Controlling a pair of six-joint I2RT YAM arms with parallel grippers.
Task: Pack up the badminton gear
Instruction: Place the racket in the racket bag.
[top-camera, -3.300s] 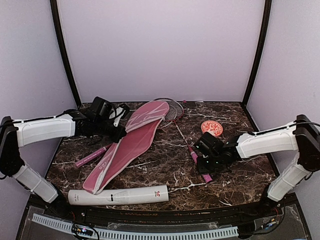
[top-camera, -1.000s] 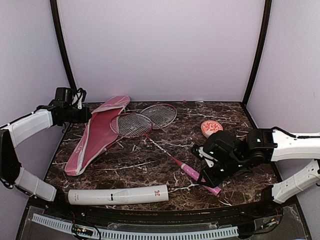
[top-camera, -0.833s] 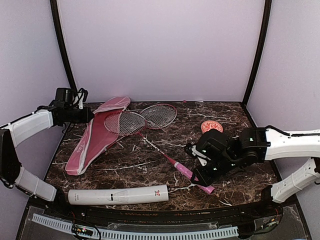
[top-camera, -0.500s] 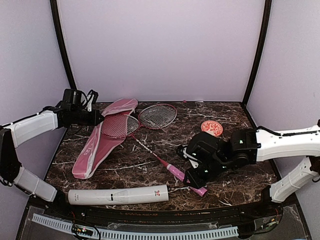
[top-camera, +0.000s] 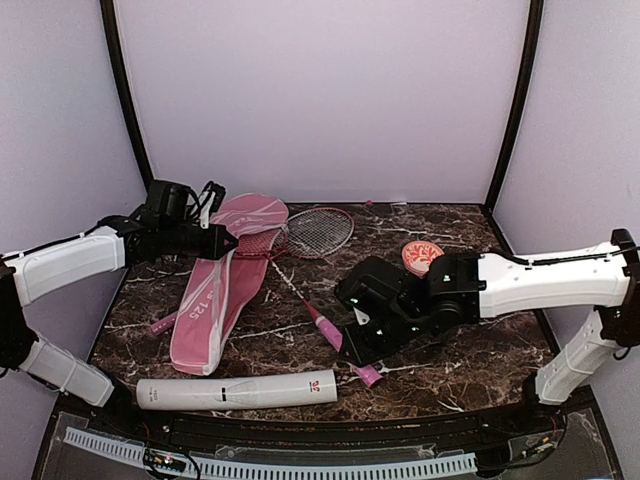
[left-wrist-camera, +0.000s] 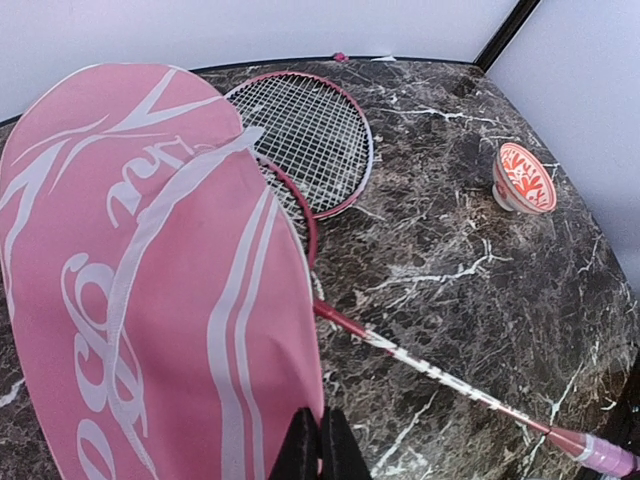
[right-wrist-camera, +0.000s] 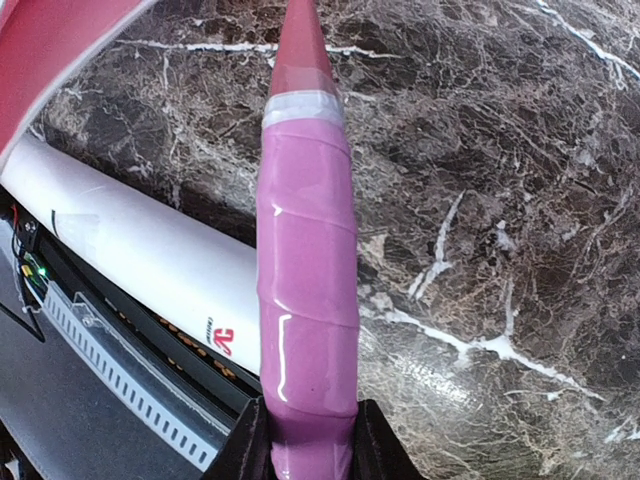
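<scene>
Dark marbled bench (top-camera: 450, 360), lilac walls. From above, my left claw (top-camera: 228, 243) at upper left is pinched shut on the pink racket bag (top-camera: 205, 300), mouth raised; my right claw (top-camera: 352, 348), centre, clamps a racket (top-camera: 328, 327) by its handle. Left wrist: bag fabric (left-wrist-camera: 150, 280) looks soft, floppy; I'd hold its rim. Right wrist: pink wrapped handle (right-wrist-camera: 305, 250) looks grippy, red shaft (right-wrist-camera: 300, 40) thin, whippy, light.

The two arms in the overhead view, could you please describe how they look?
The left arm and right arm have rounded white shells and black joints. The left gripper and right gripper are black; black cable loops top the left wrist, small green lights dot the right.
</scene>
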